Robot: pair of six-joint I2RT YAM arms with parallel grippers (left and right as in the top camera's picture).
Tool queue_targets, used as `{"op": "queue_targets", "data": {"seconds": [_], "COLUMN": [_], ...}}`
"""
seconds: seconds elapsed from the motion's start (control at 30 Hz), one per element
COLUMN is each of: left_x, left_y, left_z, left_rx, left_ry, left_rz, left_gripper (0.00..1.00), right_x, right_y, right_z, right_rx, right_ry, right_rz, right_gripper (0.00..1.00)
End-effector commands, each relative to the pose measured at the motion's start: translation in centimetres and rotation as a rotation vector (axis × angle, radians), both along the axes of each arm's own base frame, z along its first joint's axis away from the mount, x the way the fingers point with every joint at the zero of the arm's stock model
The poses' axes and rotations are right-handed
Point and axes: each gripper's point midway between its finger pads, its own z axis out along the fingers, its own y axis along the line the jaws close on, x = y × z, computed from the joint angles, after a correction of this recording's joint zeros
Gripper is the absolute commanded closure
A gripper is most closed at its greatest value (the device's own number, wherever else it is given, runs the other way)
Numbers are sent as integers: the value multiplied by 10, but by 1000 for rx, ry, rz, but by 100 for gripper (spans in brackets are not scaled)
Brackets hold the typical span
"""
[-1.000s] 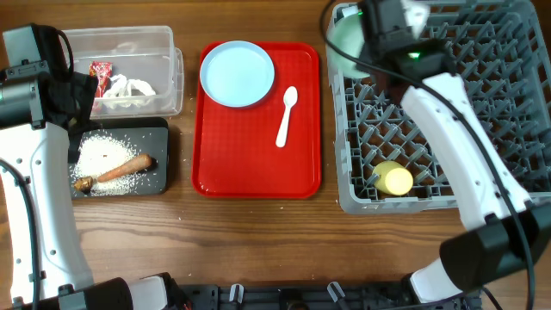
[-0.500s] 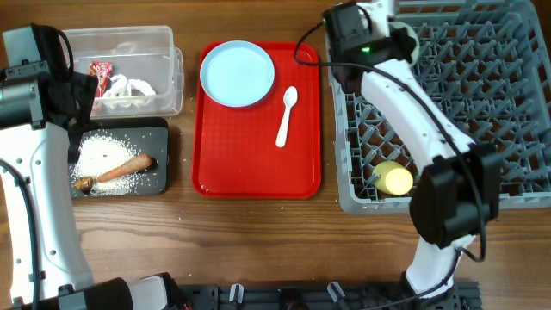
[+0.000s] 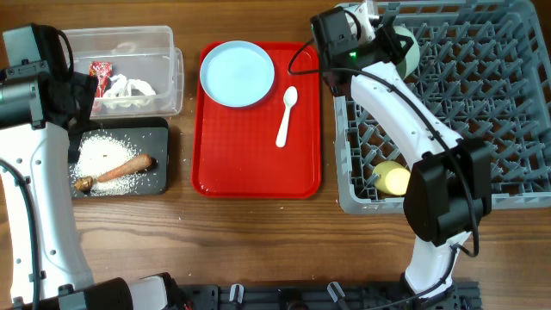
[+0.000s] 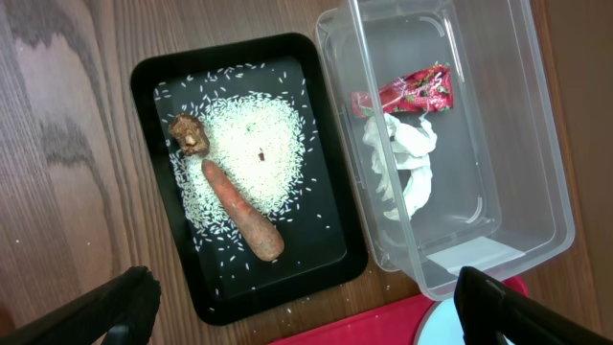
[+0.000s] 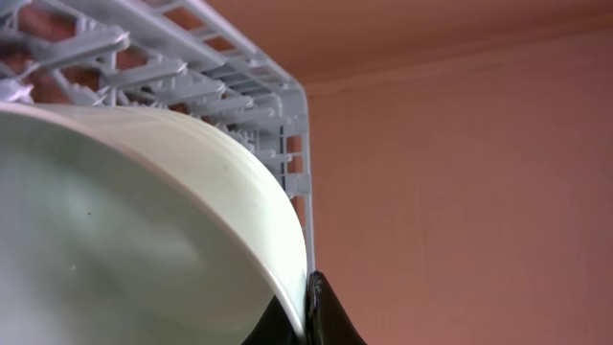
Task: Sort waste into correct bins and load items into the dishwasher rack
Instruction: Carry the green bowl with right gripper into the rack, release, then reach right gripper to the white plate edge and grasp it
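My right gripper (image 3: 386, 36) is shut on the rim of a pale bowl (image 3: 407, 50) and holds it tilted over the far left corner of the grey dishwasher rack (image 3: 482, 103). In the right wrist view the fingers (image 5: 306, 309) pinch the bowl's (image 5: 115, 230) edge. A yellow cup (image 3: 394, 179) lies in the rack. My left gripper (image 4: 306, 321) is open and empty above the black tray (image 4: 330, 254), which holds rice (image 4: 254, 153), the carrot stick (image 4: 241, 209) and the brown lump (image 4: 190, 134). The clear tub (image 4: 517, 172) holds the red wrapper (image 4: 412, 93) and white scraps (image 4: 407, 163).
A flat red serving tray (image 3: 258, 164) lies between the bins and the rack. It carries the pale blue plate (image 3: 237, 73) and the white spoon (image 3: 287, 114). A few rice grains lie on the wood by the black tray. No second bowl shows.
My right wrist turned and carried the bowl a little way, still over the rack's far left corner. The left arm has not moved.
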Motion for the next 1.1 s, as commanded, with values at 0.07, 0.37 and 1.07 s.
{"op": "queue_targets", "data": {"seconds": [0.07,0.37,1.07], "left_x": [0,0,0], "left_y": [1,1,1], "left_z": [5,5,5], "left_rx": [11,11,11], "left_ry": [-11,-11,-11], "left_rz": [-4,-4,-4], "left_gripper": [0,0,0], "right_x": [-7,-10,-3], "right_y": [11,42,87], "right_z": [-29,-51,-42], "right_rx": [-25,68,158], "right_ry": [70,162,90], "right_rz": [24,132,240], "right_gripper": [96,96,5]}}
